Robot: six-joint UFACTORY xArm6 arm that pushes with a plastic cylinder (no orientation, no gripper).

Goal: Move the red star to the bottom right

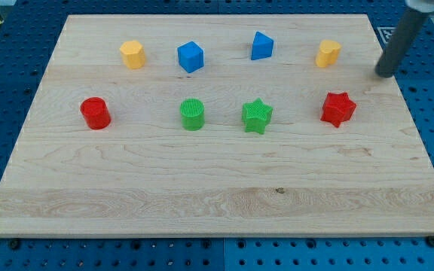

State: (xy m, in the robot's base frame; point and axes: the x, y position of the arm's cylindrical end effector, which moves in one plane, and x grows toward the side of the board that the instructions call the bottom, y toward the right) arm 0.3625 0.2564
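The red star (338, 109) lies on the wooden board (217, 188) at the view's right, in the middle row. My tip (384, 74) is at the board's right edge, above and to the right of the red star, clearly apart from it. The rod rises from the tip to the view's top right corner.
In the upper row lie a yellow hexagon block (132, 54), a blue cube (191, 56), a blue triangular block (261, 46) and a yellow block (328, 53). In the middle row stand a red cylinder (95, 113), a green cylinder (192, 114) and a green star (257, 116).
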